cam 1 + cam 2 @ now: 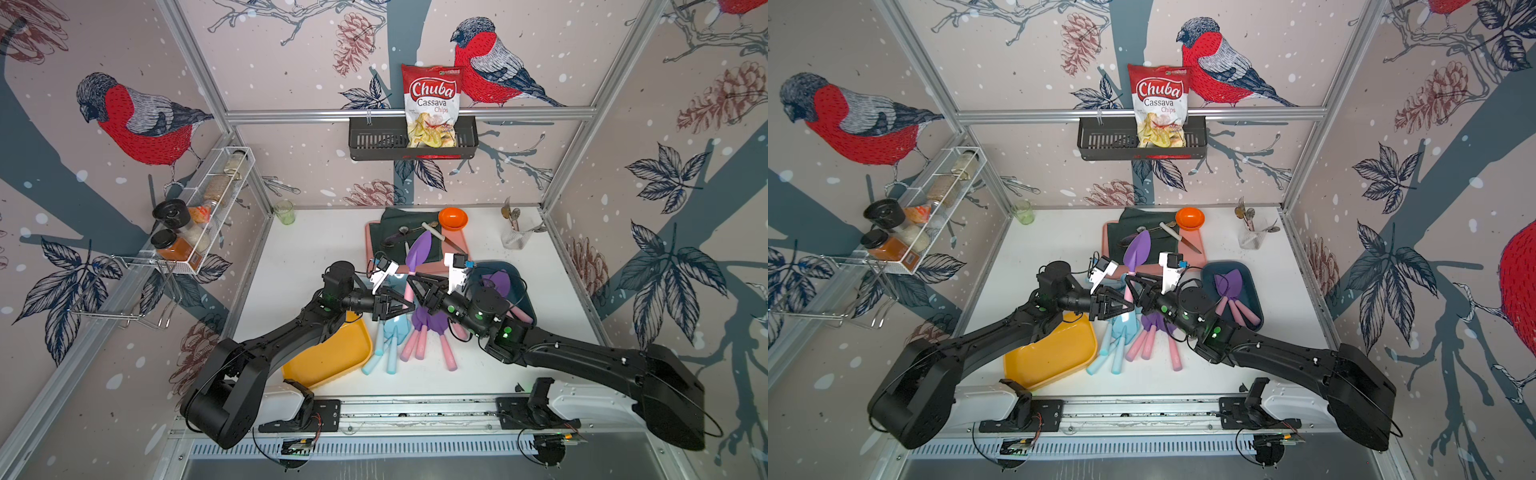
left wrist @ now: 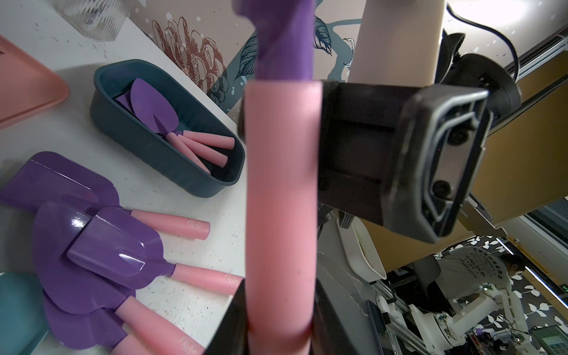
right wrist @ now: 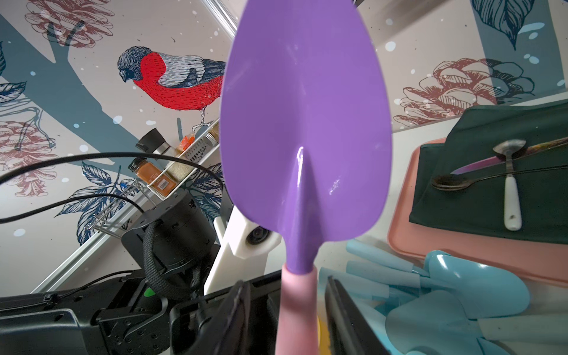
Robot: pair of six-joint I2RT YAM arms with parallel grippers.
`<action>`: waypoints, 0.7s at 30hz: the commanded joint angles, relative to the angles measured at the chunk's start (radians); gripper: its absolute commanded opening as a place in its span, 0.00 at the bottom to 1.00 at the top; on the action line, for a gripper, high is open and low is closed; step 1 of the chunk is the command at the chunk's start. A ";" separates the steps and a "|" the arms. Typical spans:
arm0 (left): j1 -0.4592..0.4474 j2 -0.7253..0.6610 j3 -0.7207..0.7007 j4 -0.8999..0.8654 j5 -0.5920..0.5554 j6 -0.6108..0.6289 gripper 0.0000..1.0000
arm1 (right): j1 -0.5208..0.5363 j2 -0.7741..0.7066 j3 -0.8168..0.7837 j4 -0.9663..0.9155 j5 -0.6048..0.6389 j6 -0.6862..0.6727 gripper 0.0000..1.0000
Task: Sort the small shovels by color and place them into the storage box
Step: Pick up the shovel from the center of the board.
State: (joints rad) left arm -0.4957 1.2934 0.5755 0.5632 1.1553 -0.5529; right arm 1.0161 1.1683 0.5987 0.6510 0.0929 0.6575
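Observation:
My left gripper is shut on the pink handle of a purple-bladed shovel, which it holds blade-up above the table. My right gripper straddles the same handle higher up, open, with a gap on each side. The dark blue storage box at the right holds purple shovels. More purple shovels and light blue shovels lie in piles on the table under the grippers.
A yellow tray sits at the left, partly under my left arm. Behind the grippers, a pink tray carries a dark cloth, spoons and a white-handled knife, beside an orange bowl. A glass of utensils stands back right.

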 commanded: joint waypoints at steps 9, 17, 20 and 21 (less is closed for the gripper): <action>-0.001 -0.013 -0.003 0.070 0.027 -0.006 0.00 | -0.014 0.046 0.032 0.003 -0.041 0.005 0.34; -0.001 -0.016 0.041 -0.114 -0.027 0.121 0.17 | -0.041 0.036 0.069 -0.113 -0.074 -0.012 0.10; 0.002 -0.017 0.085 -0.266 -0.074 0.238 0.45 | -0.081 0.003 0.098 -0.274 -0.075 -0.029 0.09; 0.002 -0.018 0.099 -0.316 -0.101 0.278 0.54 | -0.108 -0.015 0.117 -0.368 -0.078 -0.038 0.09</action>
State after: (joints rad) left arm -0.4965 1.2827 0.6449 0.3931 1.1137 -0.4183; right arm 0.9443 1.1805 0.6865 0.4755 0.0120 0.6514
